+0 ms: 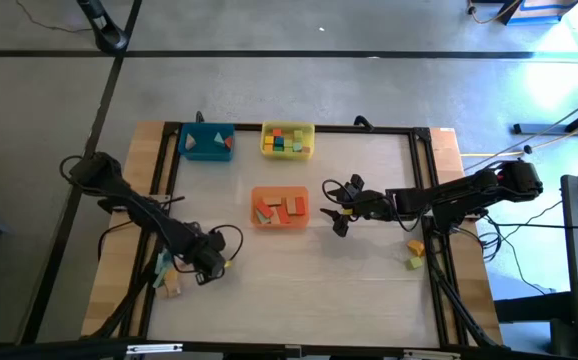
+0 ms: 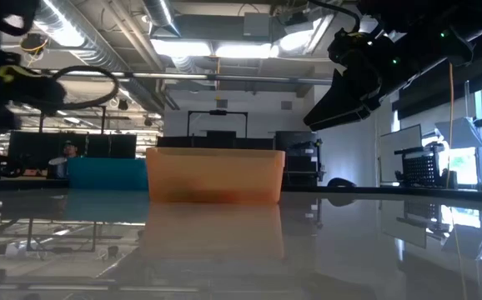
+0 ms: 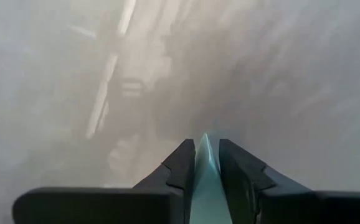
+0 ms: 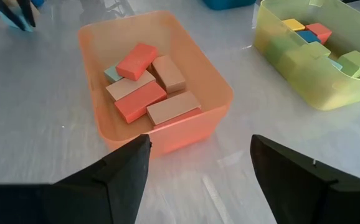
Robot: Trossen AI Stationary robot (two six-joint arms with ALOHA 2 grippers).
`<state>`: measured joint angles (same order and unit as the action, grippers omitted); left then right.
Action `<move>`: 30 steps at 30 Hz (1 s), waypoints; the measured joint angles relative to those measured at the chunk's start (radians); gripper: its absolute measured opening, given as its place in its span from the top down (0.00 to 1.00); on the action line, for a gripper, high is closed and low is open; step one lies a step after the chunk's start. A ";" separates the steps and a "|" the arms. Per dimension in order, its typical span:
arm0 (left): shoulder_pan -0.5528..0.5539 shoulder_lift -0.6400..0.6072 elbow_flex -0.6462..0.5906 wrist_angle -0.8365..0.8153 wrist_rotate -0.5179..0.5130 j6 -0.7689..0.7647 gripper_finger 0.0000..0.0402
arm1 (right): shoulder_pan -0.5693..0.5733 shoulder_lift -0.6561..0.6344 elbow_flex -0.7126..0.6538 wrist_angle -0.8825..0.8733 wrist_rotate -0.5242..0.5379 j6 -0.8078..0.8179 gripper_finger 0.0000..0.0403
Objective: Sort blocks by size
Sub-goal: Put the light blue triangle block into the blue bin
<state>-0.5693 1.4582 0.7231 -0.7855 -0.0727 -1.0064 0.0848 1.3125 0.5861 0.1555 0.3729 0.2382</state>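
My left gripper [image 1: 209, 266] stands over the table's near left part, pointing down and shut on a thin pale teal block [image 3: 205, 163]. The right wrist view shows that block [image 4: 10, 18] far off, below the dark fingers. My right gripper [image 1: 341, 210] waits open just right of the orange tray [image 1: 280, 207], with nothing between its fingers [image 4: 198, 174]. The orange tray holds red and wood-coloured blocks [image 4: 146, 87]. The yellow tray [image 1: 287, 140] holds several small coloured blocks. The blue tray [image 1: 207, 142] holds a few more. My left gripper pinches the pale teal block between its two fingers, coming from above and pointing down. Only the block's narrow edge [image 3: 205, 177] shows between the fingers. Whether the block is clear of the table, I cannot tell.
Loose blocks lie at the table's left edge [image 1: 169, 280] and by its right edge [image 1: 414, 255]. The three trays stand in the far and middle part of the table. Bare tabletop [image 1: 309, 290] lies along the near side. A black frame [image 1: 424, 180] borders the table.
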 joint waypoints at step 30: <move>0.321 -0.013 0.030 0.078 0.040 0.413 0.49 | 0.000 0.000 0.000 -0.001 0.000 0.000 0.32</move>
<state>-0.2484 1.4453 0.7527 -0.7075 -0.0328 -0.5932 0.0849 1.3125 0.5861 0.1541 0.3725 0.2382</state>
